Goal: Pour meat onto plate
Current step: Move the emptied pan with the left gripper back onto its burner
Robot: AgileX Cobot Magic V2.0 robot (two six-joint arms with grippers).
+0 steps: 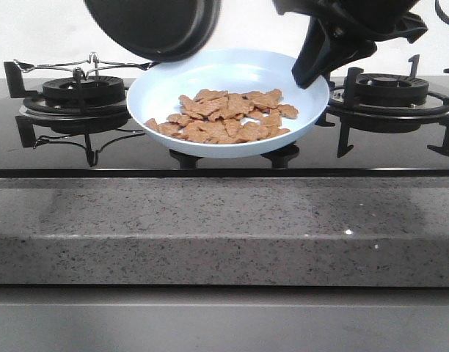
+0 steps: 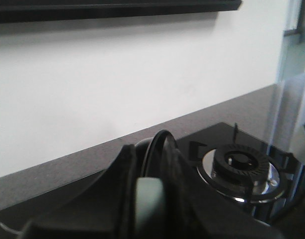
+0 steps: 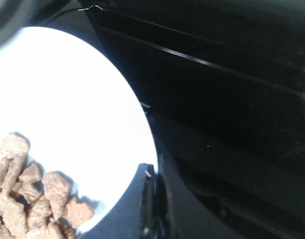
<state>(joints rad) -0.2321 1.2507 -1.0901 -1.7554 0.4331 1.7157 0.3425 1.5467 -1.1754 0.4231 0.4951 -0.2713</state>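
The meat lies heaped on the plate, toward its 6 o'clock rim, and the right jaws clamp the rim at 3 o'clock. The pan hangs tilted at 11 o'clock; the left jaws are nearly closed, gripping it. If the right jaws tip the plate, pieces could slide onto the hob.

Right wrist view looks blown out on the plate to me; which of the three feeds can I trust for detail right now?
Right wrist view: the round pale blue plate is overexposed to flat white, the stove behind it near black. Left wrist view: soft, the foreground black frying pan blurred, glare streaks at the right edge. Front view: evenly lit and sharp; the orange-brown meat pieces read clearly.
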